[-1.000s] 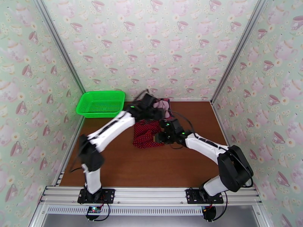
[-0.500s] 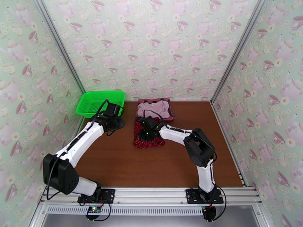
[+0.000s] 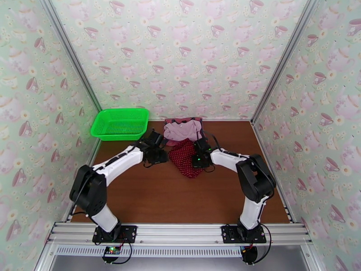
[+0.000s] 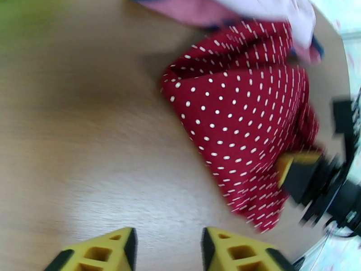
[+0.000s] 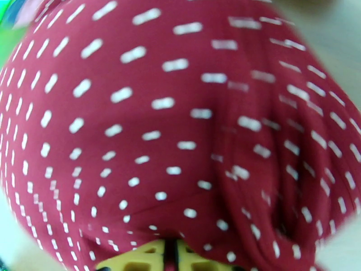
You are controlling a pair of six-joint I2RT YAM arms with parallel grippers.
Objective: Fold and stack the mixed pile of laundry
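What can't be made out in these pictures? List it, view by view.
- Right gripper: right wrist view. The bottom edge cuts it off and the blurred dark-red white-dotted cloth drapes over it, so the grip is unclear.
- Dusty-red tank top: left wrist view. The top edge cuts it and the pale mauve-pink piece lies over it, so no text is readable.
- Bright green plastic mesh basket: left wrist view, a blur cut by the corner.

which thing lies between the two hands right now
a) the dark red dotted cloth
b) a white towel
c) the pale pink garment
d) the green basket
a: the top view shows the dark-red dotted cloth bunched between the left hand and the right hand, while the pale pink garment lies behind it and the green basket sits far left.
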